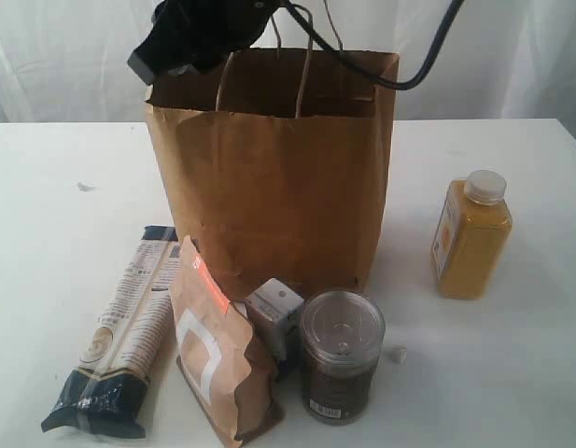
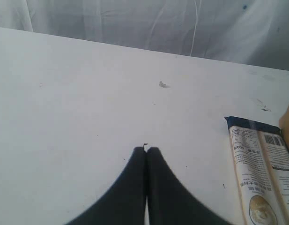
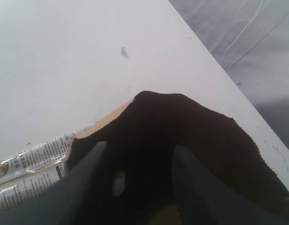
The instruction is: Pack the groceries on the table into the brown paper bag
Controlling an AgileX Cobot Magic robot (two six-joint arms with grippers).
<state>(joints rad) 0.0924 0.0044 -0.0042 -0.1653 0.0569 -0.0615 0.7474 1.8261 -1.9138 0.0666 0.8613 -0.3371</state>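
The brown paper bag (image 1: 278, 187) stands open at mid-table (image 1: 63, 187). My right arm (image 1: 194, 33) hangs over its top left corner. In the right wrist view my right gripper (image 3: 140, 146) is open over the bag's dark inside, with a dim yellowish shape (image 3: 165, 215) low between the fingers that I cannot identify. In front of the bag lie the pasta packet (image 1: 124, 331), the brown-orange pouch (image 1: 217, 350), the small carton (image 1: 276, 315) and the pull-tab can (image 1: 341, 359). The yellow juice bottle (image 1: 471, 238) stands to the right. My left gripper (image 2: 146, 149) is shut and empty over bare table near the pasta packet (image 2: 261, 173).
A black cable (image 1: 428, 56) runs from the right arm off to the upper right. A tiny white scrap (image 1: 396, 353) lies beside the can, and a small mark (image 1: 85, 187) sits on the left of the table. White curtains hang behind.
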